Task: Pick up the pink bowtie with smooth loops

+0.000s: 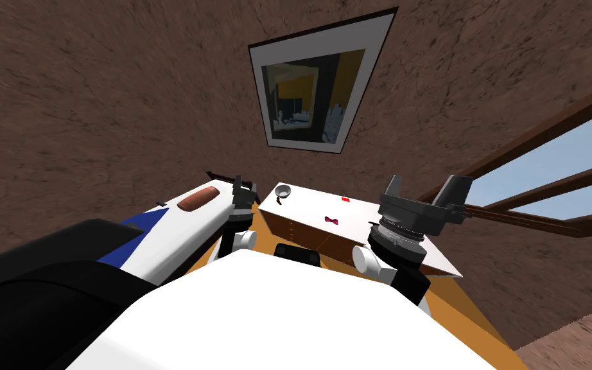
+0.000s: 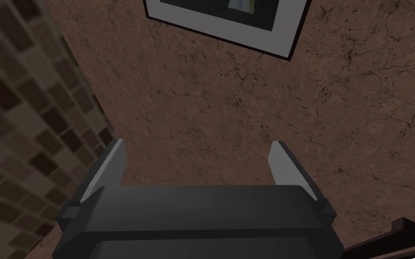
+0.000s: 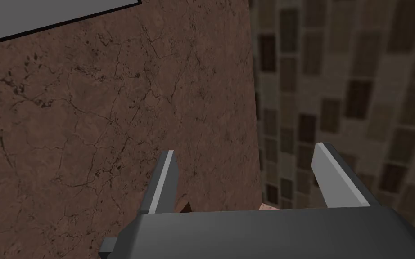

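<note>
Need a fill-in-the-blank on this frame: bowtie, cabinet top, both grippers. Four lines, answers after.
1. The small pink bowtie lies on the ____ top of the brown wooden cabinet.
2. The round grey bowl stands on the same top, nearer my ____ arm.
3. The left gripper and the right gripper both have their fingers ____.
4. The small flat item beyond the bowtie is ____.

Missing words: white; left; open; red.

Right pincer (image 3: 245, 150), light grey blades spread well apart
</note>
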